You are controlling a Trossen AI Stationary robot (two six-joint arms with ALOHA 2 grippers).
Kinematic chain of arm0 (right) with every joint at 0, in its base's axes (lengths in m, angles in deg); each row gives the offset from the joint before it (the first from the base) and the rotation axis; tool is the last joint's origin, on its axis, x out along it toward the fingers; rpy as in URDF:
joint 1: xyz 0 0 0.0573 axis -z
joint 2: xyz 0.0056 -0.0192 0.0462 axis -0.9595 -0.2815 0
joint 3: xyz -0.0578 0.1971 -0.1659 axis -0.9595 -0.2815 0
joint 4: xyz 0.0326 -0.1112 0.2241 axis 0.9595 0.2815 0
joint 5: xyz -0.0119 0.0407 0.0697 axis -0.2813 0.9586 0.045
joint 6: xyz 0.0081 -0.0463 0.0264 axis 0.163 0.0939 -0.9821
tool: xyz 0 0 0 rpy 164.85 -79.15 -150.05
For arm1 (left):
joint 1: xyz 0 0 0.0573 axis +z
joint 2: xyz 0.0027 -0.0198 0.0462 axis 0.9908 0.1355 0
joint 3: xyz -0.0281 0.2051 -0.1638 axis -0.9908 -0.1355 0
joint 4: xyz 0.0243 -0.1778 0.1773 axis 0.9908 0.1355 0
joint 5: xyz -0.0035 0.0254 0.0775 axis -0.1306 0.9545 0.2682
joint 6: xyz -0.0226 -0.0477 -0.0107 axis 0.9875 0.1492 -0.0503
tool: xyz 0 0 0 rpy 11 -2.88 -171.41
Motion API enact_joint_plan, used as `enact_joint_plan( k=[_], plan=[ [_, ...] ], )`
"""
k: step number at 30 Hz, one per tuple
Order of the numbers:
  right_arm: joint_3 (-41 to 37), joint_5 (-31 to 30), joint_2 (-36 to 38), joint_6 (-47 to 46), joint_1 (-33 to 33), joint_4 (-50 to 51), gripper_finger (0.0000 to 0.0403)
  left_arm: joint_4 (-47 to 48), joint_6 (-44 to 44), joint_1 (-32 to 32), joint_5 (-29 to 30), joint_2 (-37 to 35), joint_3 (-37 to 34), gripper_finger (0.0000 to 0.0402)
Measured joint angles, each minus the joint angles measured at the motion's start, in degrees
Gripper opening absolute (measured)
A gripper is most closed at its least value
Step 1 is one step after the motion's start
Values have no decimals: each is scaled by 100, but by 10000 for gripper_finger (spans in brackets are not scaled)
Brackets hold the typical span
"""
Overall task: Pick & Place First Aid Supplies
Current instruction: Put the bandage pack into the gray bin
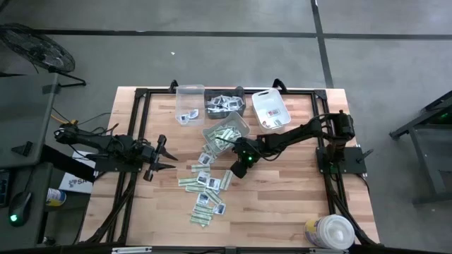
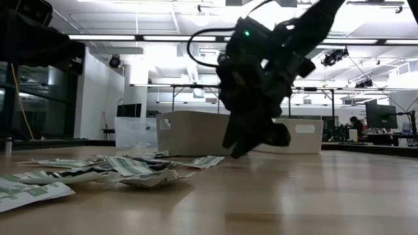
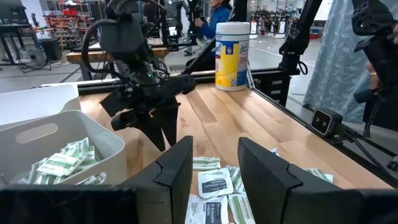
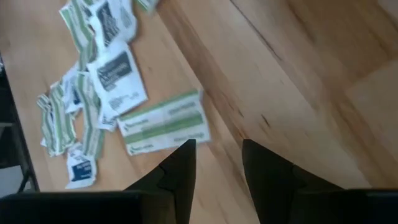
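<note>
Looking down in the high view, the first aid packets (image 1: 205, 185) are seen strewn mid-table, more in the tilted clear bin (image 1: 227, 132) and the dark bin (image 1: 224, 104). The right gripper (image 1: 239, 168) hangs at the pile's right edge; the left gripper (image 1: 159, 159) waits well apart, fingers spread. Risk – overlapping packets, so two may be lifted at once.

Low view: right gripper (image 2: 251, 140) is held just above the wood, nothing pinched. Flat packets could be skidded away by a low pass.

Left wrist view: a white tub (image 3: 232, 55) w/ blue-yellow label is seen, text not legible; print on packets (image 3: 213, 185) is too small to read.

Right wrist view: fingers (image 4: 179, 163) are spread w/ nothing between, a green-striped strip (image 4: 165, 128) just beyond – a shallow approach may only push it. Writing can't be read.
</note>
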Motion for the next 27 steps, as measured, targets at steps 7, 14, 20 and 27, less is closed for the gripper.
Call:
enact_joint_plan(
  k=[7, 14, 20, 27],
  plan=[
    [-437, 141, 0, -368, 4, -823, 124, -2, -2, 2, 0, -1, 0, 128],
    [-521, 323, -91, -503, 9, -1043, 124, 0, -1, 2, 0, 2, 0, 128],
    [-516, 441, -269, -786, -28, -1362, 124, -2, 0, 0, 0, 1, 0, 128],
    [-512, 448, -286, -863, -48, -1427, 124, 0, -1, 1, 0, 0, 0, 128]
  ],
)
